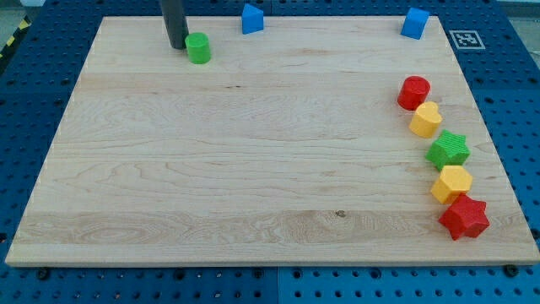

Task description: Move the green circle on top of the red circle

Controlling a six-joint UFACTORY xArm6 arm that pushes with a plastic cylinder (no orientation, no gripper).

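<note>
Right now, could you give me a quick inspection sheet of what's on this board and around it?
Surface: wooden board, flat, lying on a blue perforated table.
Job's things: green circle near the view's top left; red circle far off at the view's right.
Clutter: two blue blocks along the view's top edge; below the red circle, a column of yellow block, green star, yellow block, red star.
Grippers: none; my tip sits just left of the green circle, touching or nearly so.
Cables: nothing seen.
Surroundings: a printed marker tag at the view's top right; yellow-black striped tape at the view's top left.
</note>
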